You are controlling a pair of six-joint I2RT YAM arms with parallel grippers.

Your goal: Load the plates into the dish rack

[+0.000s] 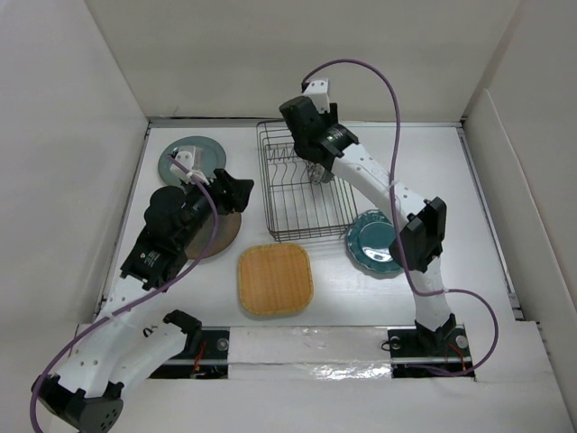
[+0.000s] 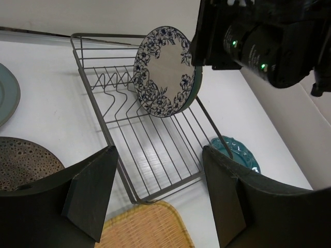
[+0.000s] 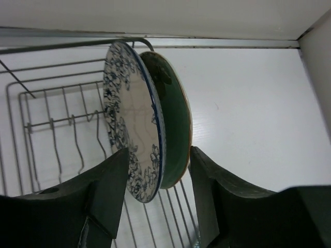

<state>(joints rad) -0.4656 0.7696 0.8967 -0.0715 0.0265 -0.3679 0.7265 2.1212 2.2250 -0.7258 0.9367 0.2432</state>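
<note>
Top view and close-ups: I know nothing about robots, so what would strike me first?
The blue-flowered plate stands upright in the black wire dish rack at the far middle of the white table, a green plate close behind it, the right arm holding its jaws open on either side. Nearer the arm bases, a tan square plate lies flat.

This is a robotics lab test cell rather than a real kitchen. A bare white table [image 1: 433, 180] fills the frame, boxed in by plain white panel walls [image 1: 72, 108] at left, top and right. The left arm [image 1: 117, 347] and right arm [image 1: 431, 302] are bolted along the bottom edge, trailing purple cables [image 1: 397, 117]. A wire dish rack [image 1: 302, 194] and an orange-tan plate [image 1: 275, 279] lie there as props.
</note>
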